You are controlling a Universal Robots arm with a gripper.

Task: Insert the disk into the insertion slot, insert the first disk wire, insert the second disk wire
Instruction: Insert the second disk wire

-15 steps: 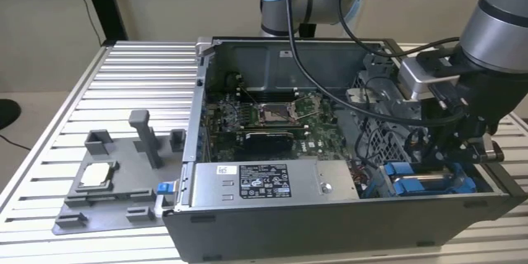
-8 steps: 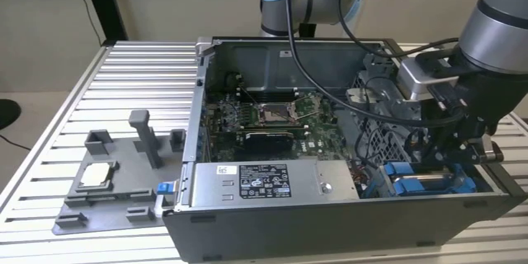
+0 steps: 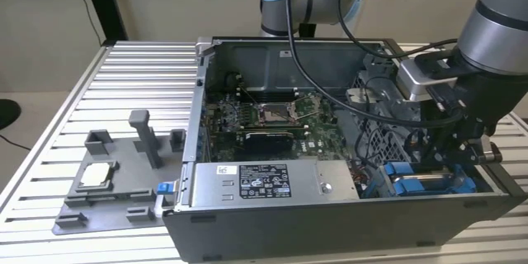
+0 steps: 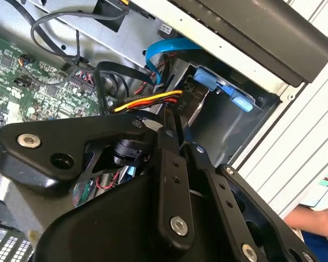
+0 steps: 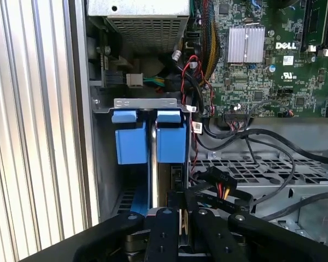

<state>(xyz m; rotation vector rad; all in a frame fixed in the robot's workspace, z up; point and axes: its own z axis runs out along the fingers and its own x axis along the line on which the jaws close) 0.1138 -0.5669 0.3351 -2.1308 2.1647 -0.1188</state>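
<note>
Exterior view: the open computer case lies on the slatted aluminium table, motherboard exposed in the middle and the grey power supply box along the near wall. The arm reaches down into the corner at the exterior view's right, where the insertion slot sits with its blue tabs. First wrist view: the disk appears already seated edge-on in the bay, its silver edge between the two blue carrier tabs, so the first step looks done. The gripper is low beside the bay, fingers drawn close together, apparently pinched on the black connector of the power wire with red, yellow and black strands. Whether the plug is already mated to the disk cannot be told; contact is hidden by the fingers. The blue data cable loops free near the bay, its end out of sight, so the second wire seems outstanding.
</note>
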